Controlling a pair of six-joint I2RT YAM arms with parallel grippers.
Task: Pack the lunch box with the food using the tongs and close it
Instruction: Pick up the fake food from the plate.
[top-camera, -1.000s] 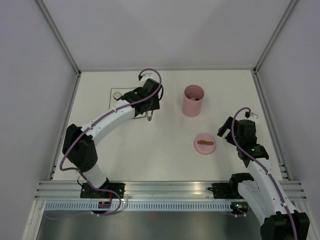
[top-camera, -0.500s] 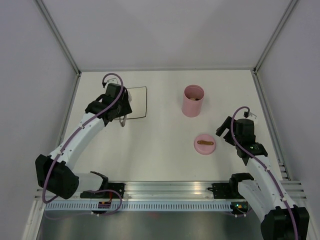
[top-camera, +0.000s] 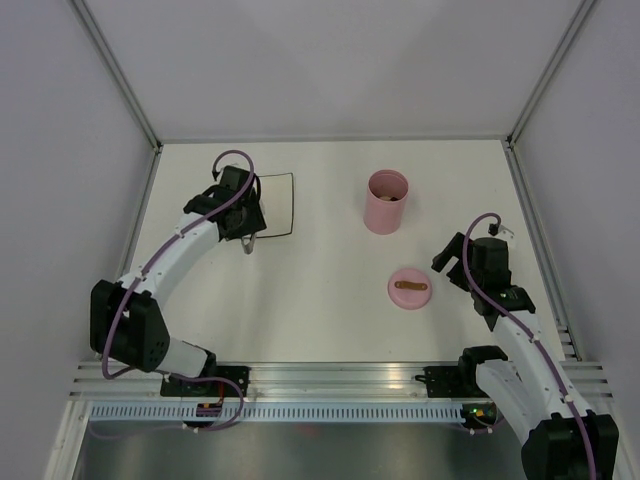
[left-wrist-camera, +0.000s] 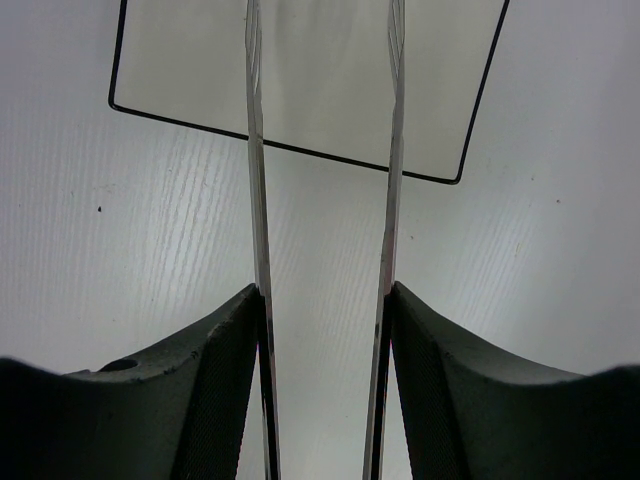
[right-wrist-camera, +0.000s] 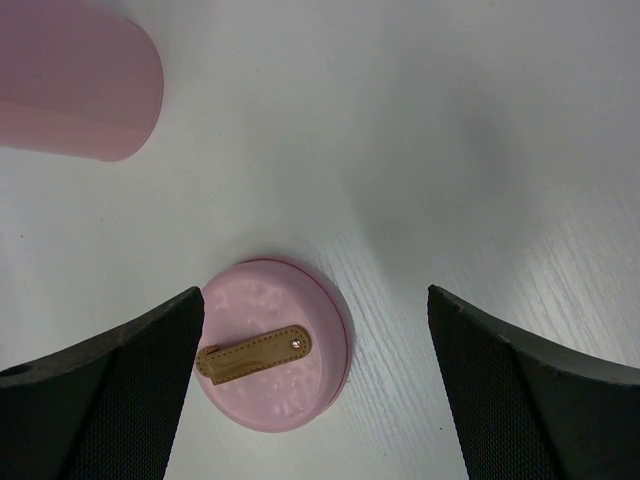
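My left gripper (left-wrist-camera: 325, 300) is shut on the tongs (left-wrist-camera: 256, 170), one black finger pressing the outside of each silvery arm. The two arms stay apart and reach out over the near edge of the white plate (left-wrist-camera: 320, 90). Seen from above, that gripper (top-camera: 246, 232) hangs over the plate's (top-camera: 280, 205) left part. No food shows on the bare part of the plate; something beige shows inside the open pink lunch box (top-camera: 387, 201). Its pink lid (right-wrist-camera: 275, 355) with a brown handle lies on the table to the left of my open right gripper (right-wrist-camera: 315, 297). The lunch box (right-wrist-camera: 75, 80) stands beyond.
The lid (top-camera: 409, 288) lies in front of the lunch box, just left of my right gripper (top-camera: 455, 265). White walls enclose the table on three sides. A metal rail (top-camera: 330, 375) runs along the near edge by the arm bases.
The left arm, holding the tongs, has swung from the plate's right side across to its left side, then shifted slightly right. The right arm has barely moved.
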